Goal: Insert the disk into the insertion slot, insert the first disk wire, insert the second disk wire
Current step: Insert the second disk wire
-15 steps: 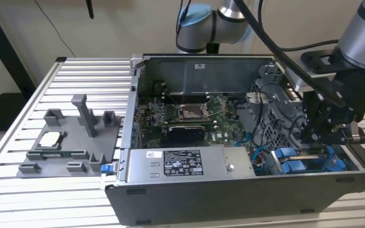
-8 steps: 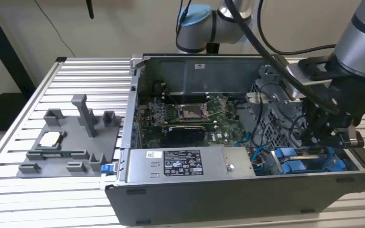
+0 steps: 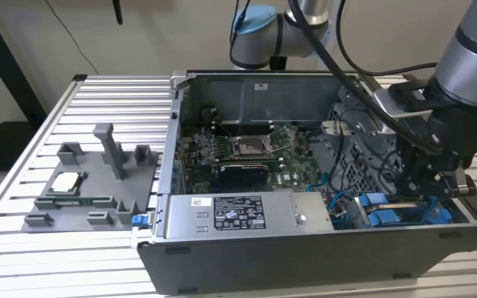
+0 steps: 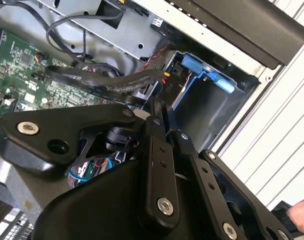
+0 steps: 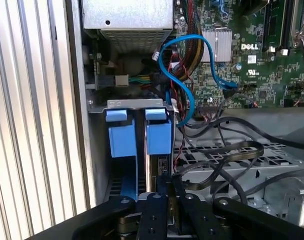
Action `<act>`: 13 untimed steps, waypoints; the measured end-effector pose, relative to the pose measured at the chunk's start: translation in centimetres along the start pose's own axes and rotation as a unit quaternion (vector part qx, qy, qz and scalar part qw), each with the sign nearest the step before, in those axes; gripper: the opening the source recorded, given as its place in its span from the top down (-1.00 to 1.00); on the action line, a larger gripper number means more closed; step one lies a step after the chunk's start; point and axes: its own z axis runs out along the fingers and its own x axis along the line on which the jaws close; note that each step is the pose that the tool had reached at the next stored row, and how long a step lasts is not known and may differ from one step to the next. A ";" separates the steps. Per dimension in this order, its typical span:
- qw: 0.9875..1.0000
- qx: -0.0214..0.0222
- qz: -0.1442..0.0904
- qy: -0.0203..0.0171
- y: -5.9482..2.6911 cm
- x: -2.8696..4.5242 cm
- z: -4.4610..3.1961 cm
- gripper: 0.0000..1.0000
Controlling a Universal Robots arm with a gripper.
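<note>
gripper point(image 5: 167, 187): fingers look pressed together at the disk point(image 5: 158, 137) edge (we can't confirm a grip)
disk: seated in the blue-framed slot point(image 3: 404, 211)

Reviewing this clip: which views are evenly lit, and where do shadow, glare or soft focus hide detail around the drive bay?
Exterior view: even room light, but the arm shades the blue carrier corner. First wrist view: bright, sharp blue cable and motherboard; the bay below the blue tabs goes dark. Second wrist view: the gripper body looms dark and soft in the foreground, with a blurred pale patch at one corner.
</note>
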 end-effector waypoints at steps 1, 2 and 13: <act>1.000 0.000 0.000 0.002 0.00 0.00 0.02 0.68; 1.000 0.000 0.000 0.003 0.00 0.00 0.04 0.68; 1.000 0.002 0.000 0.002 0.03 -0.04 0.22 0.68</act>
